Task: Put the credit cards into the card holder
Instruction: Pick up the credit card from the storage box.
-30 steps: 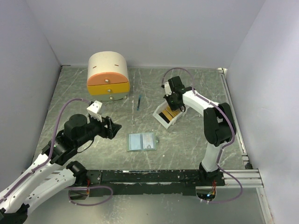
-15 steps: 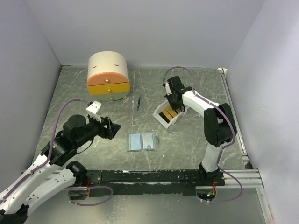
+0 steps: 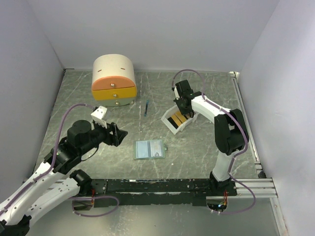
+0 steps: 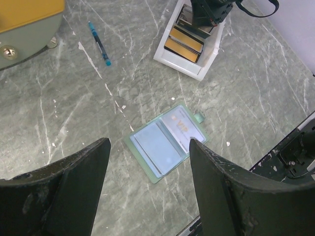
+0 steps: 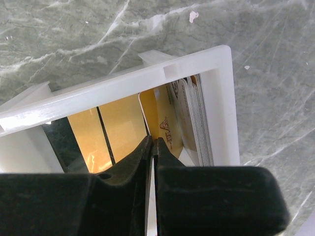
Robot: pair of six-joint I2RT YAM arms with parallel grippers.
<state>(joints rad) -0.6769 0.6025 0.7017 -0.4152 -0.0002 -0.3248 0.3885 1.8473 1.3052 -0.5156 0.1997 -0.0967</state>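
The card holder (image 3: 149,149) lies open and flat on the table; it also shows in the left wrist view (image 4: 165,142), with a pale card in its right half. The white tray (image 3: 170,125) holds gold credit cards (image 5: 115,125), a dark card (image 5: 61,142) and a stack of pale cards. My right gripper (image 3: 180,109) reaches down into the tray. Its jaws (image 5: 153,143) are shut on the thin edge of a gold card (image 5: 166,125) that stands up from the tray. My left gripper (image 3: 119,136) is open and empty, above the table left of the holder.
A cream-and-orange drawer box (image 3: 113,80) stands at the back left. A thin blue stick (image 3: 146,107) lies between the box and the tray. Grey walls close in the table on three sides. The arms' black base rail (image 3: 162,186) runs along the near edge.
My right gripper has shifted slightly toward the far side over the tray. The left arm and the card holder have not moved.
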